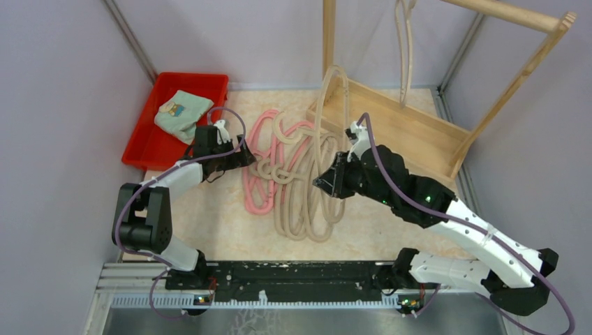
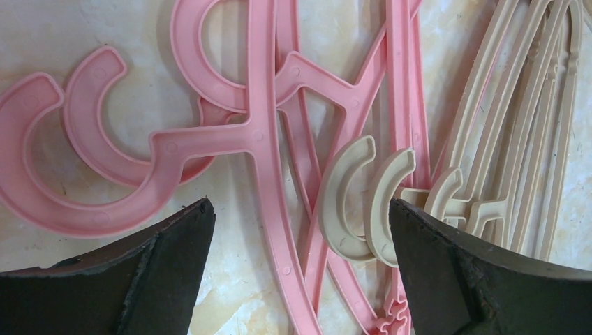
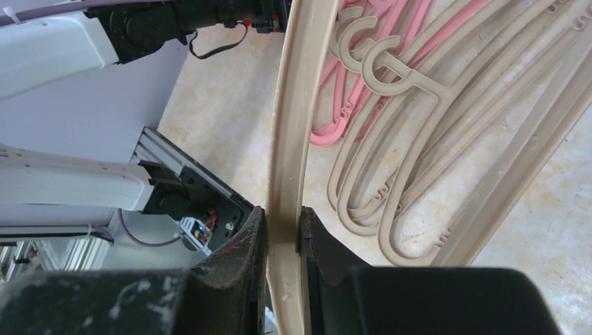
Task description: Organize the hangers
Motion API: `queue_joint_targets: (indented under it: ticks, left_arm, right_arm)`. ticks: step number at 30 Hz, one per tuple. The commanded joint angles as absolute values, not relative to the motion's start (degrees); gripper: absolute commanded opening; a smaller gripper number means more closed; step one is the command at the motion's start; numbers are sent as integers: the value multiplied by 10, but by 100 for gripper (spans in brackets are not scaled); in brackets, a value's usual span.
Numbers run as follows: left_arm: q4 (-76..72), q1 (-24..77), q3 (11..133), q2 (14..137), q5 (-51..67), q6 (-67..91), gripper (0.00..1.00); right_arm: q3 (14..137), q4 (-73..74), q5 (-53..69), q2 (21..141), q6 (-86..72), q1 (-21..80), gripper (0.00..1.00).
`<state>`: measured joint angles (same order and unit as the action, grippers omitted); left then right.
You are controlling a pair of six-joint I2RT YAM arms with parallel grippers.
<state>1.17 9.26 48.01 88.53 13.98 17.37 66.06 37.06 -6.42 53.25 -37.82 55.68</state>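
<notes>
A pile of pink hangers and beige hangers lies on the table's middle. My left gripper is open just above the pile's left end. In the left wrist view it straddles a pink hanger arm, with beige hooks by its right finger. My right gripper is shut on a beige hanger that stands tilted up toward the rack. In the right wrist view the jaws pinch its arm. Another beige hanger hangs from the rack's rail.
The light wooden rack stands at the back right, its base tray on the table. A red bin holding a folded cloth sits at the back left. Grey walls close in both sides.
</notes>
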Motion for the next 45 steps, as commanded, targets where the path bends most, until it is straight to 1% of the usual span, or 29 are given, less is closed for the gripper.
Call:
queue_joint_targets:
  ticks: [1,5,11,22,27,31,35,41,45]
  left_arm:
    - [-2,93,489,872,143,186,100]
    - [-13,93,490,874,150,196,100]
    - [-14,93,498,882,156,201,100]
    - [-16,94,492,881,160,202,100]
    - [-17,94,490,887,157,198,100]
    - [-24,94,489,895,161,202,100]
    - [-28,94,495,904,162,203,100]
    - [-33,94,510,919,164,205,100]
    - [-42,94,513,926,170,209,100]
  right_arm:
    - [689,386,-87,495,-390,547,0]
    - [730,392,-103,477,-376,544,0]
    - [820,431,-165,465,-362,544,0]
    - [855,462,-288,445,-352,544,0]
    - [857,469,-288,459,-358,544,0]
    - [864,470,-318,460,-364,544,0]
    - [908,487,-348,479,-373,544,0]
    - [964,489,-328,531,-394,545,0]
    - [963,474,-300,552,-409,543,0]
